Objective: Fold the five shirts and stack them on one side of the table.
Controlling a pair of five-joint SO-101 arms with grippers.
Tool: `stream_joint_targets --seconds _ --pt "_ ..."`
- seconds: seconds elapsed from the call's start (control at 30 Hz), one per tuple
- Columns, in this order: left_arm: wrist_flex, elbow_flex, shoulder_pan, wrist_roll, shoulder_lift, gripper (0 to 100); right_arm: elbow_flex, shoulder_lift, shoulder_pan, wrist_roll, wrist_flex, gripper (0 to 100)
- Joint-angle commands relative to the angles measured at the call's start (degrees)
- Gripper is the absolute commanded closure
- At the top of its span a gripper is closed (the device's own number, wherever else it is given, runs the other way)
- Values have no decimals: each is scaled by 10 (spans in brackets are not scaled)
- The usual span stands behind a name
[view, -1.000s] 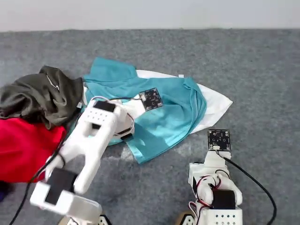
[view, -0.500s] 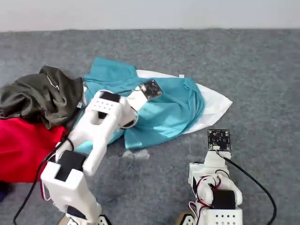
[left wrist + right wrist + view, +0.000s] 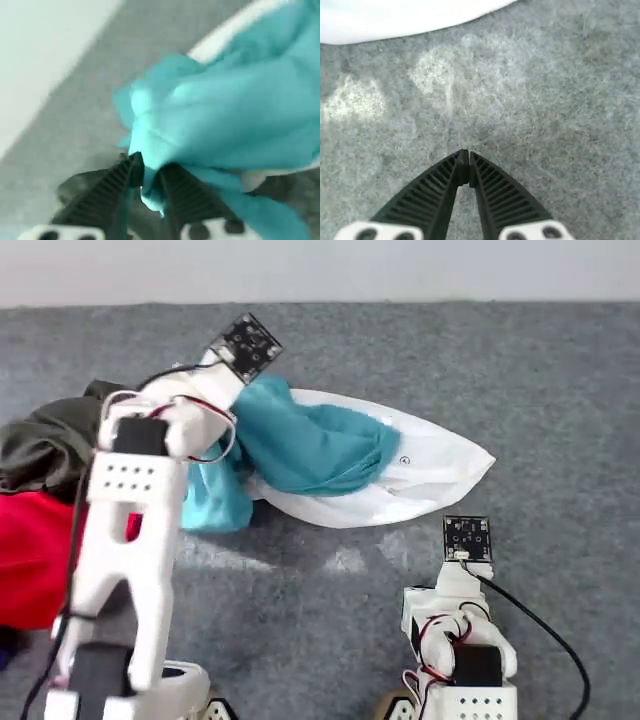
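Teal shirt (image 3: 310, 445) crumpled, gripped by left pincer (image 3: 150, 167), over white shirt (image 3: 430, 475), right pincer (image 3: 469, 167) closed

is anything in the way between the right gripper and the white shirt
Nothing visible. Only bare grey carpet lies between the right gripper and the near edge of the white shirt. The teal shirt, pinched in the left gripper, drapes over its far part.
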Motion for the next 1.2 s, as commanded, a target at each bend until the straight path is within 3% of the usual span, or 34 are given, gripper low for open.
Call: stream_joint_targets --seconds 0.0,0.1,0.43,0.87,1.17 --pt "-6 -29 -4 4 -83 988 4 -3 -2 4 2 989" --pt "-47 -29 -26 4 -127 988 4 -3 -2 4 2 989" --pt "-289 -26 -95 4 -149 988 4 -3 -2 4 2 989" --pt "-295 43 -188 4 -149 988 4 -3 -2 4 2 989" --pt "-293 108 -217 1 -149 988 4 -3 -2 4 2 989"
